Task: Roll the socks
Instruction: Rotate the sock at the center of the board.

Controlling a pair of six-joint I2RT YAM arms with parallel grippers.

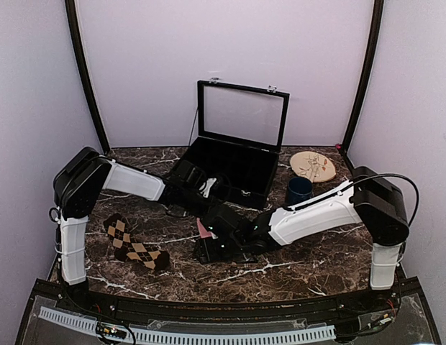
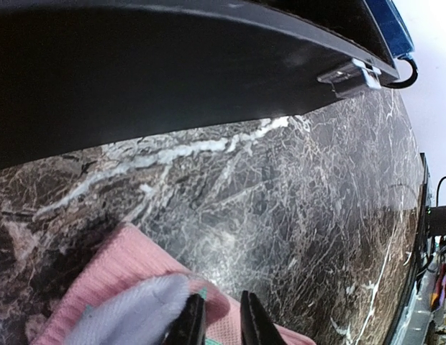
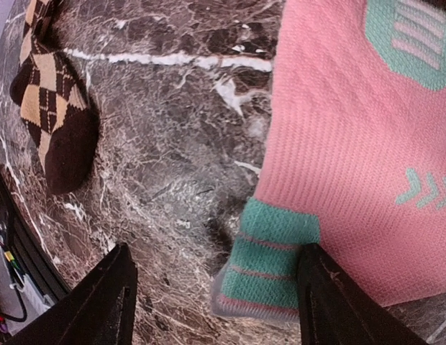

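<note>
Top cam: fixed high behind me, looks down + fwd over whole marble table [image 1: 302,277]. My L wrist cam skims v. low, close, facing black case [image 2: 173,79]. R wrist cam looks down, close. Both wrist cams share pink sock [image 3: 338,144]; top + R share brown sock [image 1: 135,248].

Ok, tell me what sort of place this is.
Probably a robot lab booth, not a home: plain lilac walls close around a marble-pattern table, left arm and right arm bolted at its near edge.
</note>
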